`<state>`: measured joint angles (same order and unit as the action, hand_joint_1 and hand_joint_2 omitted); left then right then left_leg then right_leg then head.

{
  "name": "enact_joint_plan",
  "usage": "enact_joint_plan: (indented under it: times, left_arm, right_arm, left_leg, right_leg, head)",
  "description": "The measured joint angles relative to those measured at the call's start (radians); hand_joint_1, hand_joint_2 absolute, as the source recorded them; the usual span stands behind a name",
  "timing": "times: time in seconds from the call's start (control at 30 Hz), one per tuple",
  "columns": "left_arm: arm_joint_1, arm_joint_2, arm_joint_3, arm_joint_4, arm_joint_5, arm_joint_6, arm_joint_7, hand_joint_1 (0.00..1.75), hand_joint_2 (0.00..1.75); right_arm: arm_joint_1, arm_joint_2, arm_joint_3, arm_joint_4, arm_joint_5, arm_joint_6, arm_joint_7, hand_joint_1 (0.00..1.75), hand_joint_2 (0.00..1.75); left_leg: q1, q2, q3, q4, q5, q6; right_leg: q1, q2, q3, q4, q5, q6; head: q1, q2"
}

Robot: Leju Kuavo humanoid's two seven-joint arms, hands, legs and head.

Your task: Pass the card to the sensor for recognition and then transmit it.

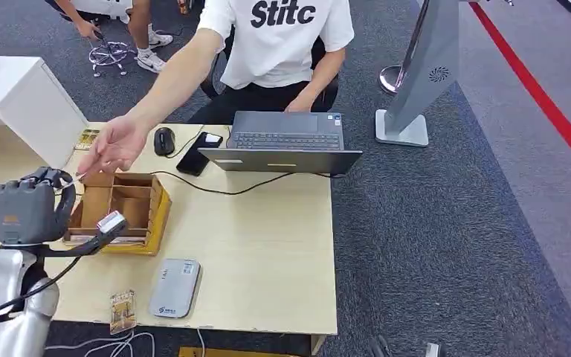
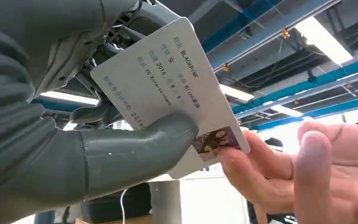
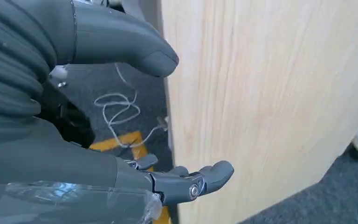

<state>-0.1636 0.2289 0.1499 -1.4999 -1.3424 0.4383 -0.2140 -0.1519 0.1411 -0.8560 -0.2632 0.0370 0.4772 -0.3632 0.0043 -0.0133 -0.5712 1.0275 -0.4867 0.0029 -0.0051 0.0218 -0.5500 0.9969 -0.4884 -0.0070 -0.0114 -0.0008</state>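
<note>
Left hand [image 2: 74,154] pinching card [image 2: 168,88] between thumb and fingers, raised off worktop [image 1: 268,245] toward person's hand [image 2: 307,172] for handover. Right hand [image 3: 98,140] open, idle beside worktop edge.

Even overhead light, soft shadows on the table [image 1: 268,238] — ceiling strip lights [image 2: 324,39] glare bright in the left wrist view; a person's hand [image 2: 317,172] blurs close to the lens.

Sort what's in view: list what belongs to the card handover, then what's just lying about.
Job:
card, held in the left hand
person's hand reaching for it

Lying about:
grey card reader
laptop
mouse
phone
wooden organiser
right hand, open beside the table edge
</note>
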Motion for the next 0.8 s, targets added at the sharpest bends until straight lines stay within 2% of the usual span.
enact_joint_plan:
  times: [0.03,0.1,0.47,0.7,0.8]
  left_arm:
    - [-0.005,0.001,0.003,0.009,0.000,0.000,0.000,1.66,1.75]
    - [-0.011,0.005,0.009,0.029,0.002,0.003,0.000,0.02,1.75]
    - [-0.015,0.005,0.029,0.095,0.005,0.022,-0.006,0.00,1.75]
    - [-0.010,0.002,0.032,0.102,0.006,0.037,-0.013,0.00,1.75]
    - [-0.005,-0.004,0.032,0.102,0.018,0.035,-0.024,0.00,1.75]
  right_arm:
    - [-0.001,0.000,0.000,0.000,0.000,-0.003,0.003,0.00,1.75]
    - [0.000,0.000,0.004,0.001,0.005,-0.015,0.010,0.00,1.75]
    - [0.000,0.000,0.014,0.003,0.007,-0.016,0.011,0.00,1.75]
    - [0.000,0.000,0.014,0.003,-0.010,-0.012,0.005,0.00,1.75]
    - [0.001,0.000,0.015,0.003,0.003,-0.033,0.005,0.00,1.75]
  left_leg:
    - [0.000,0.000,0.000,0.000,0.000,0.000]
    - [0.000,0.000,0.000,0.000,0.000,0.000]
    - [0.000,0.000,0.000,0.000,0.000,0.000]
    - [0.000,0.000,0.000,0.000,0.000,0.000]
    - [0.000,0.000,0.000,0.000,0.000,0.000]
  right_leg:
    - [0.000,0.000,0.000,0.000,0.000,0.000]
    - [0.000,0.000,0.000,0.000,0.000,0.000]
    - [0.000,0.000,0.000,0.000,0.000,0.000]
    - [0.000,0.000,0.000,0.000,0.000,0.000]
    - [0.000,0.000,0.000,0.000,0.000,0.000]
  head:
    - [0.000,0.000]
    - [0.000,0.000]
    - [0.000,0.000]
    - [0.000,0.000]
    - [0.000,0.000]
